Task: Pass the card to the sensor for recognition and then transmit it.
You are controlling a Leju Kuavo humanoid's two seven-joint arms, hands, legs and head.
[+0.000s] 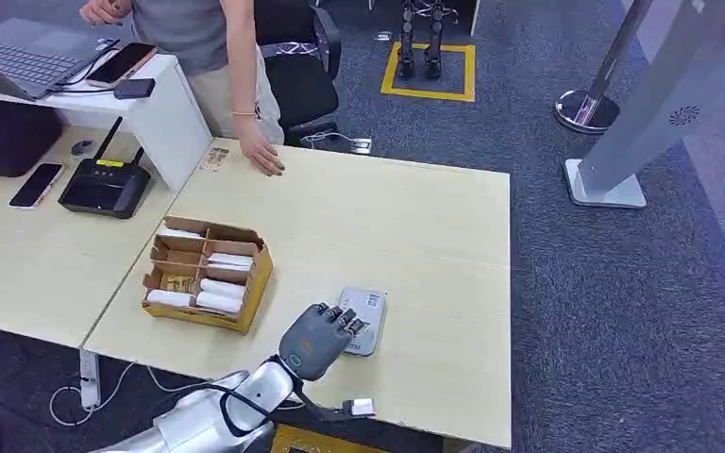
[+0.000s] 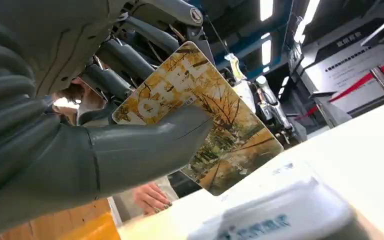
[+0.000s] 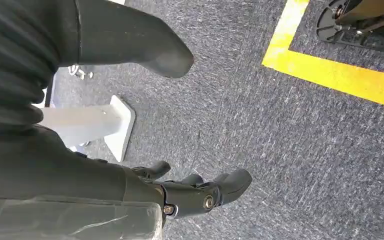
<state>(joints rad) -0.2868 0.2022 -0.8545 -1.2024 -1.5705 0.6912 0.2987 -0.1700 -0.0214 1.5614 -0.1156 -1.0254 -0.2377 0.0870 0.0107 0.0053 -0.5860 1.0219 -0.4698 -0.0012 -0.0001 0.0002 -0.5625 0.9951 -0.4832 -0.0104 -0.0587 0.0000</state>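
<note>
My left hand (image 1: 319, 340) hovers over the near end of the grey card sensor (image 1: 365, 319) on the light wooden table (image 1: 434, 236). In the left wrist view the hand (image 2: 80, 150) holds a card (image 2: 215, 115) printed with autumn trees, pinched between thumb and fingers. The card hangs just above the sensor (image 2: 280, 215), which is blurred in the foreground. My right hand (image 3: 200, 192) hangs over grey carpet with its fingers apart and nothing in it.
A cardboard tray (image 1: 208, 274) with white rolls sits left of the sensor. A person (image 1: 217, 57) stands at the table's far side, one hand (image 1: 262, 156) resting on it. A router (image 1: 106, 184), phones and a laptop (image 1: 28, 57) lie at the left.
</note>
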